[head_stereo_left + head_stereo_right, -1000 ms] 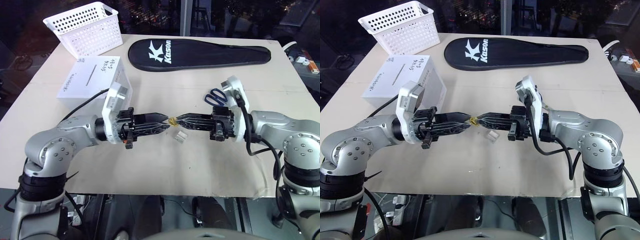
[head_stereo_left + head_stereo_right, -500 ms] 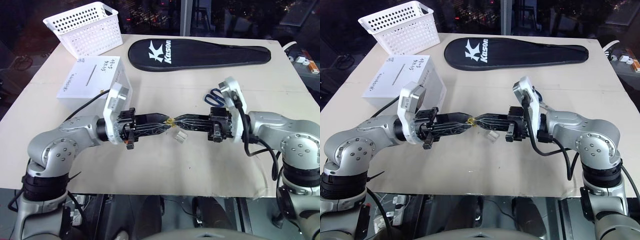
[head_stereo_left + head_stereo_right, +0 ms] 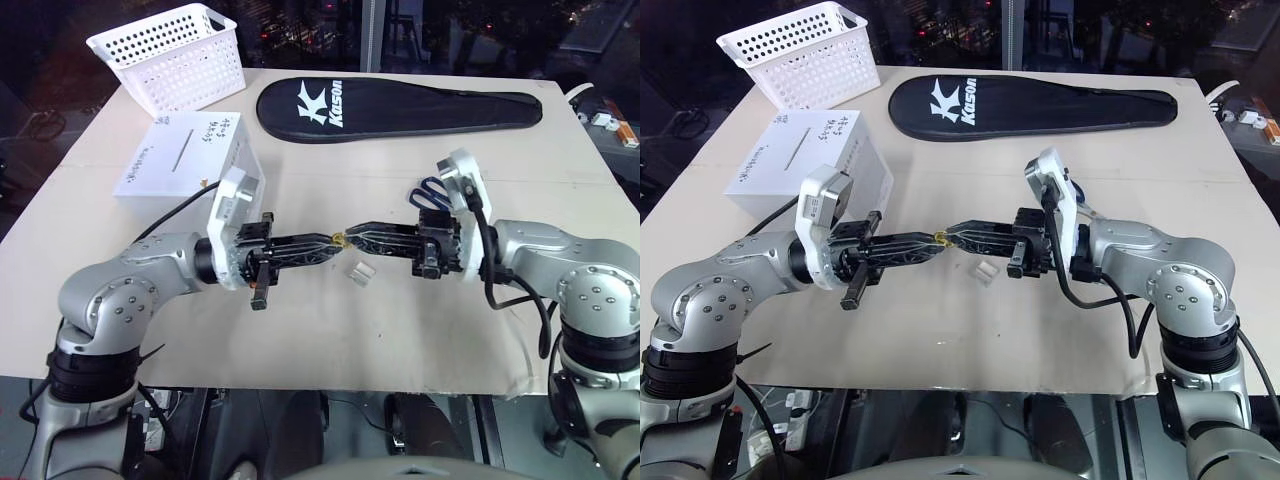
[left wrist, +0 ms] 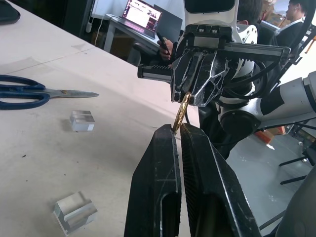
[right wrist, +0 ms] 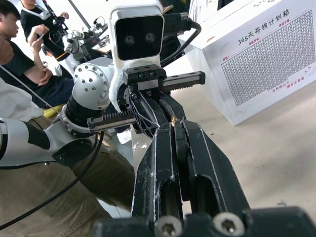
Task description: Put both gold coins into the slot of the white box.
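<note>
Above the middle of the counter [image 3: 330, 330] I see one gold coin [image 4: 180, 112] on edge, caught between my two hands, which meet tip to tip and point level at each other. My left hand [image 3: 338, 241] has its fingers pressed together on the coin's near rim, and my right hand [image 3: 350, 237] is likewise pinched shut on the far rim, so both grip it at once. I cannot make out a second coin. Just below the coin, two small clear holders [image 4: 82, 120] sit on the counter, with blue-handled scissors [image 3: 432, 193] behind my right wrist. My white box [image 3: 185, 160] stands well apart behind my left arm, beyond it a white basket [image 3: 172, 55] and a black racket case [image 3: 395, 108].
</note>
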Robot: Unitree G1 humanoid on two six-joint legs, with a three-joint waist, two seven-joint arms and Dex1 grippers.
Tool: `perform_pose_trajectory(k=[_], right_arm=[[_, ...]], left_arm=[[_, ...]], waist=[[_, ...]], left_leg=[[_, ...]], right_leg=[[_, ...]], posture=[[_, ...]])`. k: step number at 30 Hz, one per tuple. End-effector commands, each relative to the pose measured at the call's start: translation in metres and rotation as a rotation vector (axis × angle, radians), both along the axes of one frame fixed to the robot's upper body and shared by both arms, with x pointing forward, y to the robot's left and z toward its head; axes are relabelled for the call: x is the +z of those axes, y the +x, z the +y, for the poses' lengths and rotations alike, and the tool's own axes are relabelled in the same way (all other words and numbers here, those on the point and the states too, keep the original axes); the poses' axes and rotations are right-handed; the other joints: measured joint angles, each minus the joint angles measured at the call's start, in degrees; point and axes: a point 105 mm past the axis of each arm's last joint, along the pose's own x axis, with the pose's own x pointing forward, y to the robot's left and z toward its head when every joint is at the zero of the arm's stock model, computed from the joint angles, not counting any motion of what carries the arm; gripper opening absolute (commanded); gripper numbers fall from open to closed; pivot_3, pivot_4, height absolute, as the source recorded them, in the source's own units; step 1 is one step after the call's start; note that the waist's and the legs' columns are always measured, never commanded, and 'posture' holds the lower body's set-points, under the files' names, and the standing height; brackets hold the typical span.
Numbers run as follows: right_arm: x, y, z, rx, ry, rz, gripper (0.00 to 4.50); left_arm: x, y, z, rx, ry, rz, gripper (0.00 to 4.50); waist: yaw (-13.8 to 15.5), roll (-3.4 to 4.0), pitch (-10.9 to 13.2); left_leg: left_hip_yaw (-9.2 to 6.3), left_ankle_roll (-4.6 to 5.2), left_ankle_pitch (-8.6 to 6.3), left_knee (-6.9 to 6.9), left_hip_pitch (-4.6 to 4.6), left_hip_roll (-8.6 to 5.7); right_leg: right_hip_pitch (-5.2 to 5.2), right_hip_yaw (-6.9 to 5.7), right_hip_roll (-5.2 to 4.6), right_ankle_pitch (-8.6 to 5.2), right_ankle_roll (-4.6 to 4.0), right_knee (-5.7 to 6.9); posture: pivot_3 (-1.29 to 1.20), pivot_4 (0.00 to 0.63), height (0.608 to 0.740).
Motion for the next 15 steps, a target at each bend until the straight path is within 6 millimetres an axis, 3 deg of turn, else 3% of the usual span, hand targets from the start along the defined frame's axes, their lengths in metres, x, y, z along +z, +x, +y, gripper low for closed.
perform_pose_trajectory(k=[1,2,5,7,9,13,15], right_arm=[[0.0,-0.01,0.006,0.052,-0.006,-0.029,0.0],[0.0,-0.009,0.005,0.051,-0.005,-0.031,0.0],[-0.001,-0.007,0.004,0.04,0.0,-0.034,0.8],[-0.001,-0.005,0.0,0.023,0.001,-0.04,1.62],[-0.001,-0.003,-0.004,0.001,0.002,-0.05,2.79],[0.002,-0.002,-0.009,-0.023,0.006,-0.084,4.43],[0.006,-0.001,-0.011,-0.046,0.0,-0.143,4.43]], left_arm=[[0.01,-0.004,-0.003,-0.02,-0.025,-0.051,0.14],[0.012,-0.004,-0.003,-0.017,-0.031,-0.052,0.14],[0.014,-0.004,-0.002,-0.011,-0.041,-0.055,0.0],[0.016,-0.005,-0.001,-0.007,-0.046,-0.059,0.0],[0.018,-0.006,0.001,0.006,-0.05,-0.064,0.0],[0.02,-0.005,0.004,0.033,-0.053,-0.072,0.0],[0.022,-0.005,0.008,0.063,-0.053,-0.078,0.0]], waist=[[-0.01,0.0,0.0],[0.01,0.0,0.0],[0.01,0.0,0.0],[0.0,0.0,0.0],[0.02,0.0,0.0],[0.01,0.0,0.0],[0.01,0.0,0.0]], left_leg=[[0.0,0.0,0.0,0.0,0.0,0.0],[0.0,0.0,0.0,0.0,0.0,0.0],[0.0,0.0,0.0,0.0,0.0,0.0],[0.0,0.0,0.0,0.0,0.0,0.0],[-0.01,0.0,0.0,0.0,-0.01,0.0],[0.01,0.0,0.0,0.0,0.0,0.0],[0.0,0.0,0.0,0.0,-0.01,0.0]], right_leg=[[0.0,0.0,0.0,0.0,0.0,0.0],[0.0,0.0,0.0,0.0,0.0,0.0],[0.0,0.0,0.0,0.0,0.0,-0.01],[0.0,0.0,0.0,0.0,0.0,-0.01],[0.0,0.0,0.0,0.0,0.0,-0.01],[0.0,0.01,-0.01,0.0,0.0,-0.01],[0.0,0.0,0.0,0.0,0.01,-0.01]], posture=[[0.0,0.15,0.74],[0.0,0.15,0.74],[0.0,0.15,0.74],[0.0,0.15,0.74],[0.0,0.15,0.74],[0.0,0.15,0.74],[0.0,0.15,0.74]])
